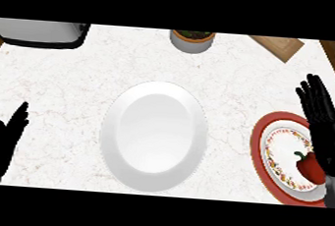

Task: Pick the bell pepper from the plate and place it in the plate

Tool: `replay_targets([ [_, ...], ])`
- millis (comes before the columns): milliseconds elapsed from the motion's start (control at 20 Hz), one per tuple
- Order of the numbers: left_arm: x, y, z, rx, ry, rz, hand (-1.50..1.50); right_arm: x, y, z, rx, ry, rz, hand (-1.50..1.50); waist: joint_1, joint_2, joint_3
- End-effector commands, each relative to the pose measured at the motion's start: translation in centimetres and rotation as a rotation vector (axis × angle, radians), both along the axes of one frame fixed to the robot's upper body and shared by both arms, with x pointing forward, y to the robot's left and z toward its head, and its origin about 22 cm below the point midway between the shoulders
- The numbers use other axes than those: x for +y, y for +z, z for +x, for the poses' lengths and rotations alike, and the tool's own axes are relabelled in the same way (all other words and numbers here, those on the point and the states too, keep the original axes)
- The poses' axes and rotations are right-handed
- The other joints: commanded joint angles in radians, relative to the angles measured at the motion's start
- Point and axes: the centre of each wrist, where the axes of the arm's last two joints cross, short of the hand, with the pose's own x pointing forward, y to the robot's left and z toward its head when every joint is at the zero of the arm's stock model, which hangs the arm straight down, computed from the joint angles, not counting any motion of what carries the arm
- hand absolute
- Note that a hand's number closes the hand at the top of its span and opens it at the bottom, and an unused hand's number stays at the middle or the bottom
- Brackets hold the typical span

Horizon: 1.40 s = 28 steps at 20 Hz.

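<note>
Right hand (328, 128): fingers (315, 98) straight, released, holding nothing. Bell pepper (311, 168) below fingertips, just beside palm, on red-rimmed plate (259, 141). White plate (154, 134) well left of fingers.

Risks:
- Off-centre closing may roll pepper onto desk (70, 88).
- Palm may nudge plate rim.

Left hand (0, 145) open, resting far left.

A kitchen: marble counter (70, 88), grey toaster (41, 33), wooden cutting board (277, 47), white plate (116, 126), red-rimmed plate (258, 141).
</note>
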Motion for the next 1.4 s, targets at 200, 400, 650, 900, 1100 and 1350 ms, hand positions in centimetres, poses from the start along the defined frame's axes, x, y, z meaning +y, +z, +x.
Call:
replay_targets([
  [200, -5.5, 8.6, 6.7, -0.417, -0.306, -0.064, 0.0, 6.5, 0.4, -2.5, -0.03, 0.749, -0.073, 1.5, 0.026, -0.012, 0.037],
  [400, -6.7, 9.2, 7.0, -0.451, -0.351, -0.123, 0.0, 1.2, 2.4, -1.1, -0.13, 0.627, -0.835, 1.5, 0.002, -0.029, 0.027],
  [650, -6.0, 12.4, 8.2, -0.512, -0.373, -0.147, 0.0, -0.5, -9.0, -7.5, -0.079, 0.518, -0.363, -1.5, 0.0, -0.002, 0.038],
  [900, -8.4, 11.8, 7.5, -0.49, -0.386, -0.174, 0.0, -2.7, -10.0, -7.0, -0.206, 0.476, -0.223, -1.5, 0.016, -0.004, 0.036],
  [1100, -8.8, 12.2, 7.0, -0.504, -0.396, -0.163, 0.0, -4.7, -4.3, -6.2, -0.295, 0.47, -0.315, -1.5, 0.011, -0.007, 0.034],
  [1350, -7.8, 13.3, 6.7, -0.485, -0.403, -0.146, 0.0, -8.7, 0.7, -5.8, -0.189, 0.426, -0.673, -1.5, 0.011, -0.014, 0.032],
])
